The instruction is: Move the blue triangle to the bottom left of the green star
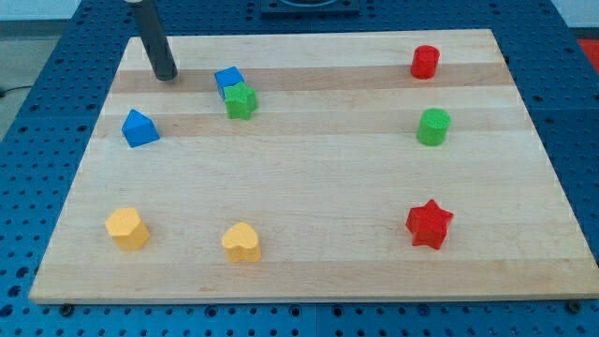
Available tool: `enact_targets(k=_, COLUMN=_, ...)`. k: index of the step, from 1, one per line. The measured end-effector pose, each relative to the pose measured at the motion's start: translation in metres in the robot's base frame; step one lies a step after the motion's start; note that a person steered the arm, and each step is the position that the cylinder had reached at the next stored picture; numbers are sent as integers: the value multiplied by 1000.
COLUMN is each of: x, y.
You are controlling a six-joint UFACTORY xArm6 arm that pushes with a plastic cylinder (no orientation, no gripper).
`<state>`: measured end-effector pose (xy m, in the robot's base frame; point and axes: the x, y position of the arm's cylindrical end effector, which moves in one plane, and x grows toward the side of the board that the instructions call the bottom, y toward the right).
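The blue triangle (139,128) lies near the board's left edge, in the upper left part of the view. The green star (241,101) sits up and to the right of it, touching a blue cube (228,80) just above it. My tip (166,75) rests on the board at the top left, above and slightly right of the blue triangle and left of the blue cube, touching neither.
A red cylinder (425,62) and a green cylinder (433,126) stand at the right. A red star (429,224) is at the lower right. A yellow hexagon (127,228) and a yellow heart (242,242) lie at the lower left. The wooden board (309,187) lies on a blue perforated table.
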<state>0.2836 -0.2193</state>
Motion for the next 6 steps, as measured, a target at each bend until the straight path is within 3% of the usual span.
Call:
enact_targets(k=2, x=60, y=-46)
enact_targets(k=3, x=109, y=-20)
enact_targets(k=5, x=133, y=15)
enact_targets(k=6, x=157, y=-25)
